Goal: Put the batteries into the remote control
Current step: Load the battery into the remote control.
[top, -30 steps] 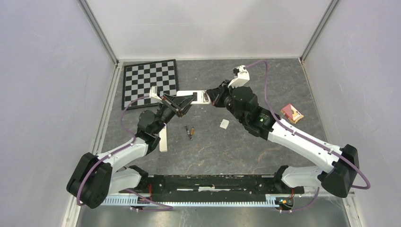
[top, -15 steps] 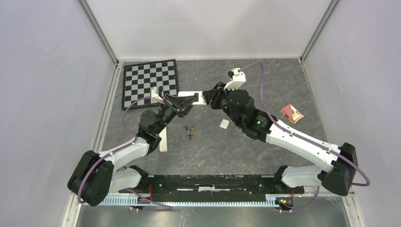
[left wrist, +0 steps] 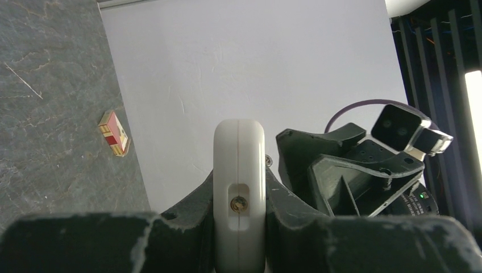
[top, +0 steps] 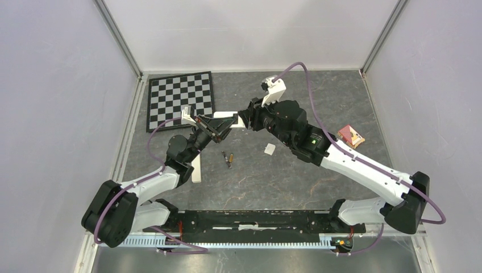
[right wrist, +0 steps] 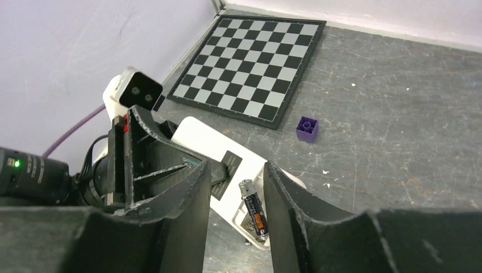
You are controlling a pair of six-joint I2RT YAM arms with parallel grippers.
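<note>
Left gripper (top: 223,124) was clamped on the remote control (left wrist: 239,165), its fingers (left wrist: 187,219) pressed on both long sides, holding the remote control just off the near right corner of the chessboard (top: 181,99) with its far end clear of the table (top: 273,176). Right gripper (right wrist: 237,177) hovered over that far end, fingers (right wrist: 182,216) spread and pinching nothing. One battery (right wrist: 253,211) lay in the open compartment, seen through the gap between them. Three loose batteries (top: 228,157) lay on the table nearer the arms than the chessboard's near right corner. A purple cube (right wrist: 307,128) sat just off the chessboard's right edge. A red-faced box (top: 350,136) lay well to the chessboard's right.
</note>
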